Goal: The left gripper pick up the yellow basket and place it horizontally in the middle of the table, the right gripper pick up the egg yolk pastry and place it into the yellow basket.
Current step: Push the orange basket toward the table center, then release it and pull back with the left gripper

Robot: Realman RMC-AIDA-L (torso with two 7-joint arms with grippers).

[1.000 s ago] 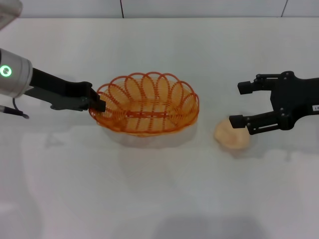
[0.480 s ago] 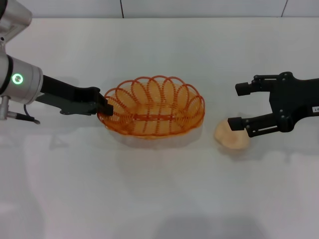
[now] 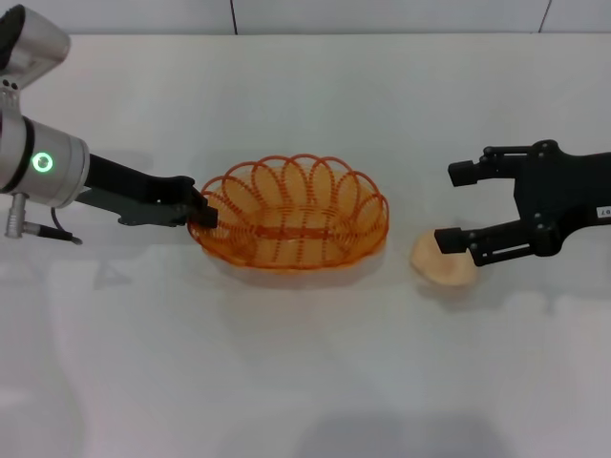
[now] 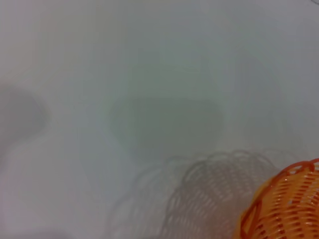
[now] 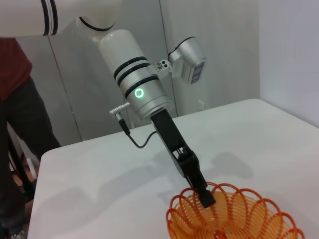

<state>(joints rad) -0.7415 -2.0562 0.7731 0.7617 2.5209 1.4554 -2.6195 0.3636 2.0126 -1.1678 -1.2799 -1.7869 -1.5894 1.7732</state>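
Left pincer (image 3: 202, 212) clamps the yellow basket (image 3: 291, 226); right pincer (image 3: 456, 206) wide over the egg yolk pastry (image 3: 443, 263), label unreadable.

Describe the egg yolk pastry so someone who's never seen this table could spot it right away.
On the white table, look to the right of the yellow basket in the head view. The egg yolk pastry lies just under the right gripper, whose fingers are open. It is a small, smooth, cream-tan dome, not yellow wire.
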